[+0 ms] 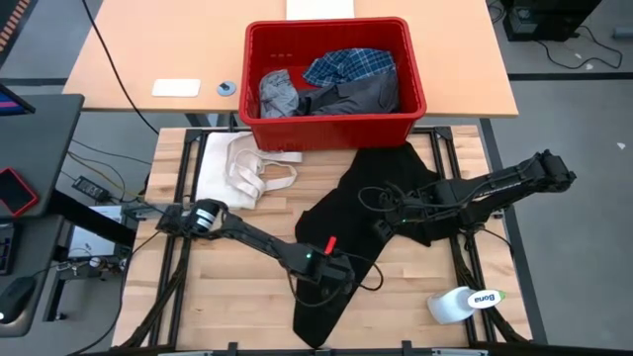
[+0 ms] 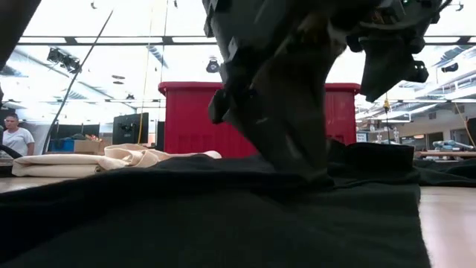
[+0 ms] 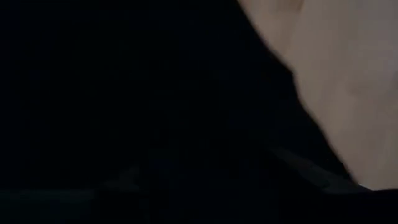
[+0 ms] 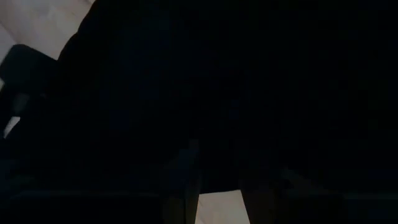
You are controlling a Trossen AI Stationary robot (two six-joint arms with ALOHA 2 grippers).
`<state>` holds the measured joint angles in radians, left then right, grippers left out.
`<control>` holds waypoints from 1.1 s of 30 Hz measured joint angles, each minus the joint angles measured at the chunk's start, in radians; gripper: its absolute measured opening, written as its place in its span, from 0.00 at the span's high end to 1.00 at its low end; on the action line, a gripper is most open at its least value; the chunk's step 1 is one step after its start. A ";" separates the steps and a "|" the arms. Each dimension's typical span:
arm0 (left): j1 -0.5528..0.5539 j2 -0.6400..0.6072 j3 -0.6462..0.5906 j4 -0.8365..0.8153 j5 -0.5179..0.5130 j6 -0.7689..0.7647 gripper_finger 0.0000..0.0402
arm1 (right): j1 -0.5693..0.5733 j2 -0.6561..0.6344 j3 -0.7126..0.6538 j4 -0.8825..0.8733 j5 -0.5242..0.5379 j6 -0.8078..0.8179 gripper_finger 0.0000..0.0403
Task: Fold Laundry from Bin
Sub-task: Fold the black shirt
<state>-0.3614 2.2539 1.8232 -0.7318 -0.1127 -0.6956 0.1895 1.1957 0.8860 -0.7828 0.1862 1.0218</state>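
Observation:
A large black garment [image 1: 346,213] lies spread over the middle of the wooden table, running from the red bin [image 1: 331,127] down to the near edge. The bin stands at the far edge and holds a blue-and-white plaid shirt [image 1: 351,64], a light grey garment [image 1: 277,94] and a dark grey one [image 1: 361,97]. My left gripper [image 1: 331,272] is down on the garment's near part; the low view shows it [image 2: 294,160] meeting the black cloth [image 2: 223,201]. My right gripper [image 1: 389,216] sits over the garment's middle. Both wrist views are filled with dark cloth.
A cream-white cloth with strap loops [image 1: 242,168] lies left of the black garment, near the bin. A white bottle [image 1: 465,302] lies on its side at the near right. Bare wood shows at the near left. A person [image 2: 15,138] stands in the room behind.

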 joint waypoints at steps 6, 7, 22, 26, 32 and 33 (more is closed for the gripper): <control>0.004 0.019 -0.005 -0.094 -0.020 -0.030 0.50 | 0.014 0.000 0.000 0.001 0.007 0.000 0.73; 0.005 0.019 -0.005 -0.095 -0.028 -0.032 0.51 | 0.015 0.000 0.000 0.002 0.011 0.000 0.73; -0.003 -0.011 0.122 -0.232 -0.038 0.005 0.99 | 0.038 0.000 0.000 -0.003 0.009 0.001 0.73; 0.005 -0.009 0.124 -0.187 0.055 0.005 0.99 | 0.050 0.000 0.000 -0.004 0.004 0.002 0.73; -0.040 -0.013 0.125 -0.285 0.178 -0.073 0.92 | 0.073 0.000 0.000 -0.004 0.021 0.020 0.73; -0.048 -0.013 0.125 -0.300 0.175 -0.081 0.90 | 0.075 0.000 0.000 -0.003 0.034 0.025 0.73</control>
<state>-0.4093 2.2406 1.9484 -1.0313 0.0622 -0.7771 0.2646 1.1957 0.8864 -0.7862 0.2197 1.0472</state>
